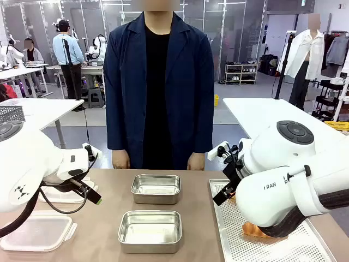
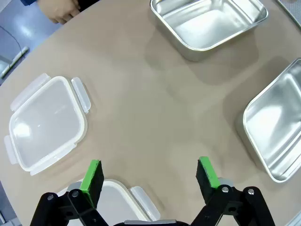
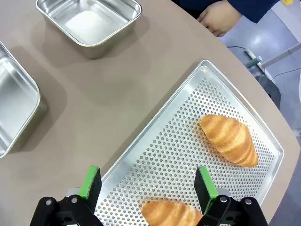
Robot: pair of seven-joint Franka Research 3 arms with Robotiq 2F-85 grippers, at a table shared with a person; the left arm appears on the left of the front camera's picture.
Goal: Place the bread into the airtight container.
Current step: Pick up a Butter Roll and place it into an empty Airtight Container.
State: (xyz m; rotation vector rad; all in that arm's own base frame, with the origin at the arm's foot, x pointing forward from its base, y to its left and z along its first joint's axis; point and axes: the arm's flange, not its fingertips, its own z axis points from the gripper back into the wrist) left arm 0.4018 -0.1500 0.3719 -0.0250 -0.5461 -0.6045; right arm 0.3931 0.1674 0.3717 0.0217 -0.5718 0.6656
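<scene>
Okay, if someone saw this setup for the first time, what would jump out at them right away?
Probably the two golden croissants on the perforated metal tray at the robot's right, seen beneath the open right tool. Next, two empty shiny steel containers sit mid-table, one behind the other, with a person in a dark blue jacket standing just past them at the far edge.

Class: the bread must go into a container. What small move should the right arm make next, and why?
Probably lower the right gripper onto the nearer croissant on the perforated tray. Its jaws stand open and empty, that croissant lies just below them, and the near container and far container both sit empty.
</scene>
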